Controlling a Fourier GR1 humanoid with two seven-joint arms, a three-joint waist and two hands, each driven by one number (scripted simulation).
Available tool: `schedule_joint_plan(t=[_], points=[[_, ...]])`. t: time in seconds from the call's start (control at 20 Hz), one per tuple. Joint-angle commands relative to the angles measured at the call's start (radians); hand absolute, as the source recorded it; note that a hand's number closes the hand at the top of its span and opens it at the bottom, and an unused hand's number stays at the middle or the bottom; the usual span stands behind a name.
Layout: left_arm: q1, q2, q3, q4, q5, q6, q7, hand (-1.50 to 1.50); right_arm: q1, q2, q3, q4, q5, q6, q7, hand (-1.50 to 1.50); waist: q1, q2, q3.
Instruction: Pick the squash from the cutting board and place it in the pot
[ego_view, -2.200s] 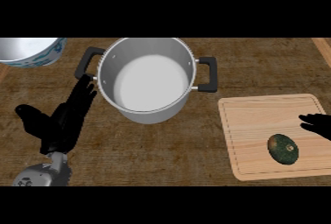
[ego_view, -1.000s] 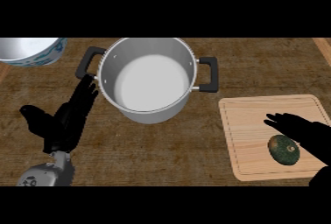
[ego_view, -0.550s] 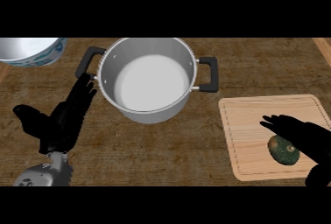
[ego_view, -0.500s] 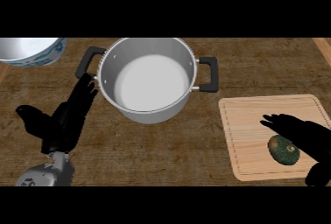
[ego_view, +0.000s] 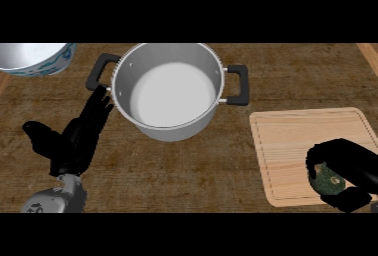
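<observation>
Item: squash (ego_view: 328, 181), dark green, on the cutting board (ego_view: 295, 145) near the middle of its lower edge. Right robot hand (ego_view: 345, 165): fingers curled over and round the squash, thumb below it. Before you lift, check the curl sits under its widest part, then raise it straight up. Left robot hand (ego_view: 74, 142): open, resting beside the pot (ego_view: 173, 90). Bench (ego_view: 207, 175): brown wood grain; a patterned bowl (ego_view: 33, 57) at the upper left.

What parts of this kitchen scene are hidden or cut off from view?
- Squash: partly covered in the head view by the right robot hand curled over it.
- Bowl: cut off at the view's top left.
- Pot: one handle partly behind the left robot hand.
</observation>
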Motion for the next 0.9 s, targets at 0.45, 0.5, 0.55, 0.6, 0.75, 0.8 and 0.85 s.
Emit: schedule_joint_plan(t=[0.45,0.5,0.55,0.6,0.75,0.8,0.85], points=[[0.020,0.013,0.036,-0.008,-0.012,0.017,0.007,0.00,0.085,0.529,-0.092,-0.083,0.105,-0.079,0.791,1.50,-0.056,-0.014,-0.007],[0.040,0.009,0.029,-0.011,0.000,0.005,0.003,0.00,0.093,0.531,-0.069,-0.106,0.121,-0.091,0.867,1.50,-0.042,-0.015,-0.008],[0.032,0.008,0.030,0.000,-0.009,0.011,-0.006,0.00,0.079,0.532,-0.035,-0.134,0.118,-0.116,0.924,1.50,-0.038,-0.014,-0.007],[0.014,0.012,0.023,-0.014,-0.012,0.011,0.020,0.00,0.064,0.534,-0.021,-0.172,0.131,-0.132,1.004,1.50,-0.035,-0.018,-0.006],[0.014,0.020,0.031,-0.001,-0.004,-0.005,0.000,0.00,0.031,0.537,0.060,-0.271,0.211,-0.204,1.213,1.50,-0.025,-0.018,-0.007],[0.008,0.005,0.012,0.001,-0.013,0.006,0.020,0.00,0.018,0.537,0.105,-0.310,0.237,-0.222,1.277,1.50,-0.025,-0.018,-0.006],[0.000,0.022,0.036,-0.009,0.000,-0.002,0.010,0.00,0.013,0.538,0.148,-0.347,0.271,-0.223,1.334,1.50,-0.018,-0.022,-0.008]])
